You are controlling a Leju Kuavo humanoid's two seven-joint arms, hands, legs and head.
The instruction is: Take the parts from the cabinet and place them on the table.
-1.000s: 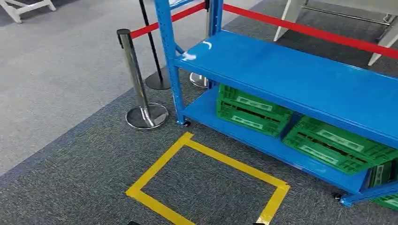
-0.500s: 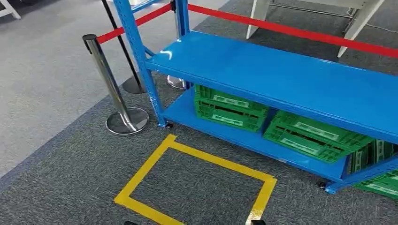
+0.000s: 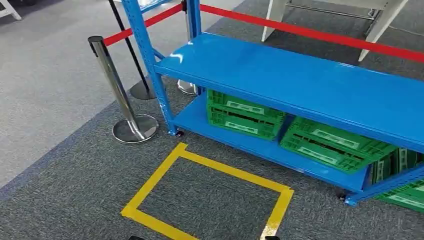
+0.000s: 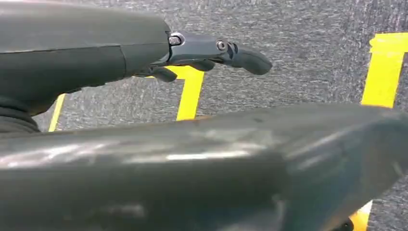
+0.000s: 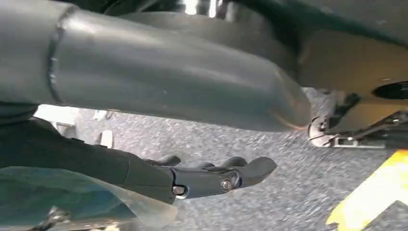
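Both my left hand (image 4: 207, 53) and right hand (image 5: 211, 175) hang empty, fingers loosely extended. Green crates (image 3: 245, 116) sit on the blue rack's (image 3: 300, 80) lower shelf; I judge them light, stiff plastic, best gripped by the rims.

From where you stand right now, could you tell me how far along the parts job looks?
Nothing visibly done: the blue shelving unit shows a bare middle shelf and green crates on the bottom one; no parts or table surface can be judged. In hand: nothing, the left hand and right hand hang over carpet holding nothing. This fits either before fetching or between trips, beside the yellow tape square.
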